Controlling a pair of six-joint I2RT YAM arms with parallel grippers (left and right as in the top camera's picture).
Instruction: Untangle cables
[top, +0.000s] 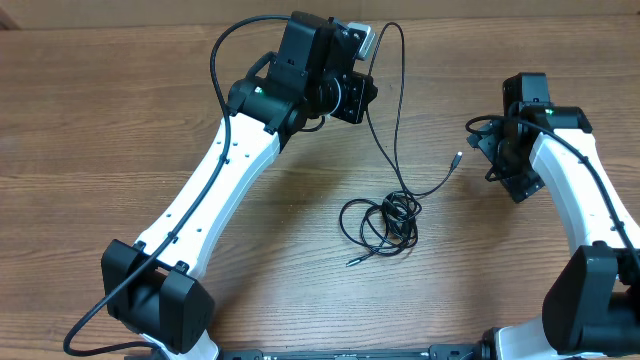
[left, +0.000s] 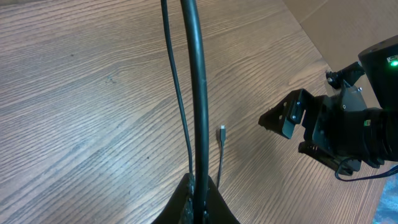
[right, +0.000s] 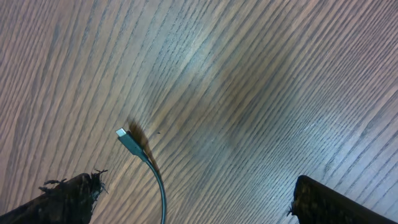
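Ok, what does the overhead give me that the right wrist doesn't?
Only the overhead: the tangled coil mid-table, and the left pincer shut on a cable strand that runs down towards the coil. Only the right wrist: the right pincer seen from behind its fingers, spread wide and gripping nothing. Both: the loose plug end lying untouched on the wooden table.

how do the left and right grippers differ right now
The left gripper is shut on a cable; the right gripper is open, holding nothing. The left sits at the table's far side; the right sits nearer, facing a loose plug. Both have black fingers.
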